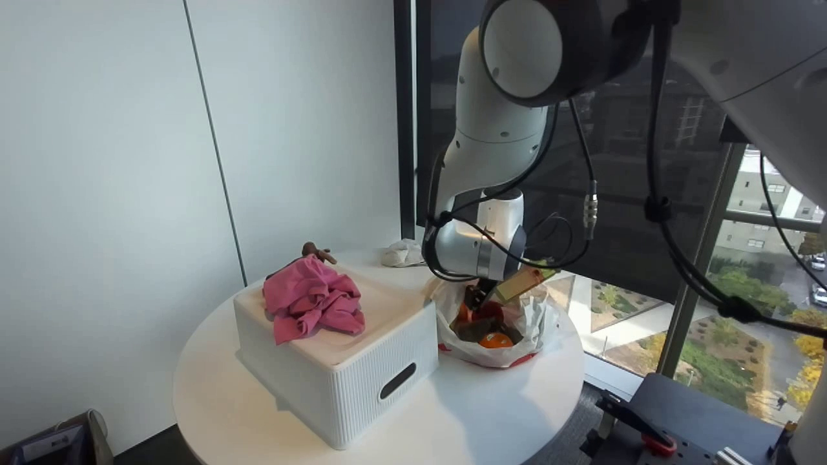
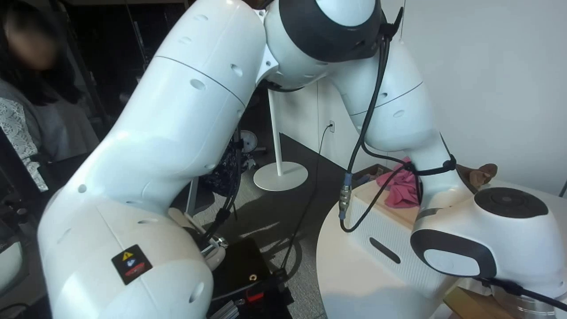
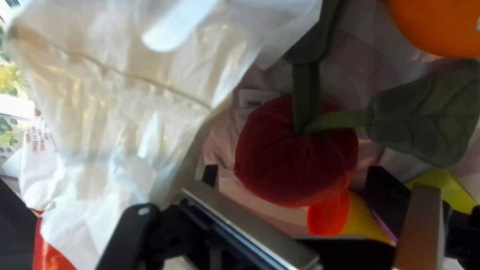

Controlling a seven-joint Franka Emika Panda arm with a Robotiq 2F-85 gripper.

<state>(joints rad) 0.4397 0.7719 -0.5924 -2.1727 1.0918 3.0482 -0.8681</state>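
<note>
My gripper [image 3: 296, 177] stands open in the wrist view, reaching down into a white plastic bag [image 3: 112, 123]. Between and just beyond the fingertips lies a dark red plush [image 3: 296, 165] with green stems and leaves [image 3: 423, 120]; nothing is gripped, and whether a finger touches it I cannot tell. Beneath the plush shows a yellow object [image 3: 362, 219] with an orange-red round end [image 3: 328, 215]. An orange round thing [image 3: 438, 26] is at the upper right. In an exterior view the gripper [image 1: 477, 297] is partly hidden over the bag [image 1: 539, 323].
Beside the bag stands a white ribbed box [image 1: 387, 361], with a crumpled pink cloth [image 1: 313, 297] and a brown item [image 1: 316, 250] on top. A white crumpled item [image 1: 404, 253] lies behind on the round table [image 1: 219, 400]. A window [image 1: 743, 278] borders the table.
</note>
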